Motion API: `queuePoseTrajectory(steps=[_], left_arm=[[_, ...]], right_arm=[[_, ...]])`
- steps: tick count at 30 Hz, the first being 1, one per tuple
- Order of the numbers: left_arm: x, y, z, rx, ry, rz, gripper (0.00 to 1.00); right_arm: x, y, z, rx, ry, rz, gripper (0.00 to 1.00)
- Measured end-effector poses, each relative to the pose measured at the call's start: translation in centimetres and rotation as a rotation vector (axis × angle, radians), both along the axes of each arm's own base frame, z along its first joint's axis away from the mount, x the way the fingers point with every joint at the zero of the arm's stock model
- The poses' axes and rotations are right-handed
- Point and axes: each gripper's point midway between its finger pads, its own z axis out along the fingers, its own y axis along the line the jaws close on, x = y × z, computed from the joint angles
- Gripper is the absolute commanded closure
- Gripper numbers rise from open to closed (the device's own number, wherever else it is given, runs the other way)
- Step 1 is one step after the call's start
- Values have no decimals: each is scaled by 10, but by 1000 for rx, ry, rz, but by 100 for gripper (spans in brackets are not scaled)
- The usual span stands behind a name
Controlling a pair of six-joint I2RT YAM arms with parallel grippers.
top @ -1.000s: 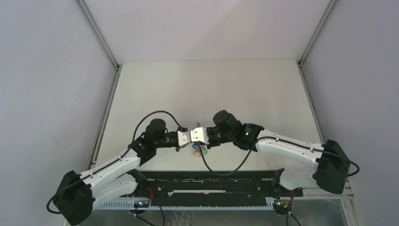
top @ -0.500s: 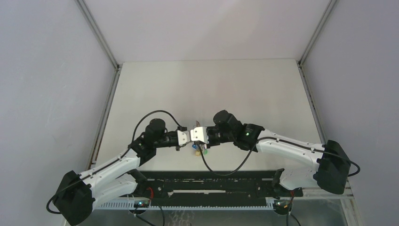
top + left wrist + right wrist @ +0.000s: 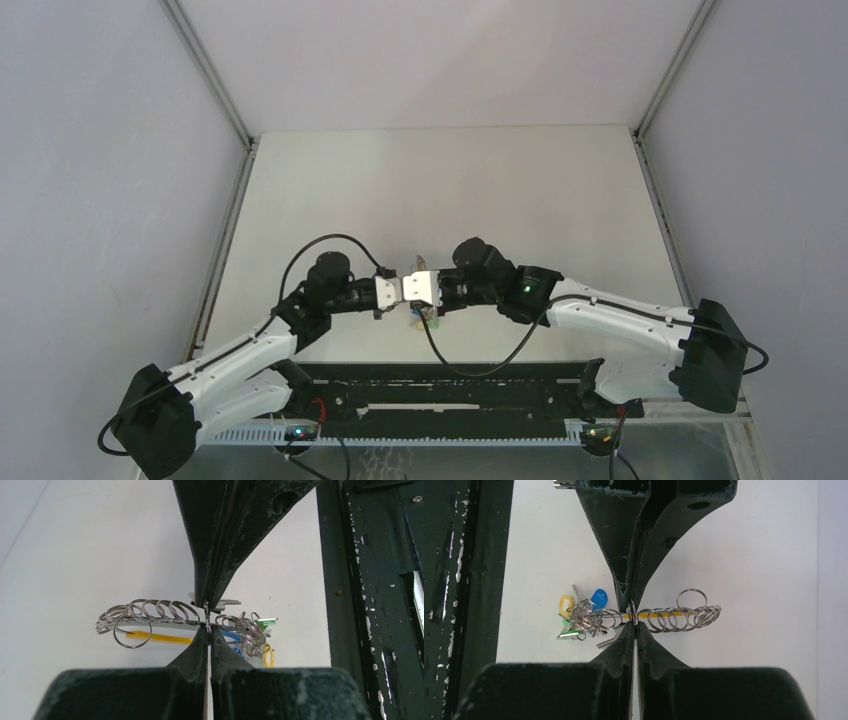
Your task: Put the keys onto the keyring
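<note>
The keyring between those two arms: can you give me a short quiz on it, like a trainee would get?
1. True or false: the left end effector and the right end effector are both shut on the keyring.
2. In the right wrist view, the coloured tags sit: A) left of the pinch, B) right of it, C) above it.
3. Fill in: the band along the keyring is coloured ____.
Key: 1 true; 2 A; 3 yellow.

One keyring (image 3: 669, 614), one blue tag (image 3: 598, 599), one green tag (image 3: 569, 633), one yellow tag (image 3: 566, 605), two arms (image 3: 250, 350) (image 3: 620, 318).
</note>
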Motion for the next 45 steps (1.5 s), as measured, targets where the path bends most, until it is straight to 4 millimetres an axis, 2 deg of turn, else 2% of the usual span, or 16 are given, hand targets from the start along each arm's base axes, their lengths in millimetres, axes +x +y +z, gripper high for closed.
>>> queuePoseTrajectory(steps=[13,24,28,32,45], left_arm=[[-3,-2,-1,-3,3,-30,100],[2,-1,6,-31,-12,-33,100],[5,1,2,-31,37,-1,100],[0,4,-15,2,145,18,100],[4,7,-6,-44,194,55,100]], right_arm=[[-1,0,0,-16,-31,-19,100],[3,3,5,-13,-55,-41,100],[0,9,5,-12,-69,-9,100],[-5,18,-10,-40,-66,33,100],[0,22,-2,-12,-97,29,100]])
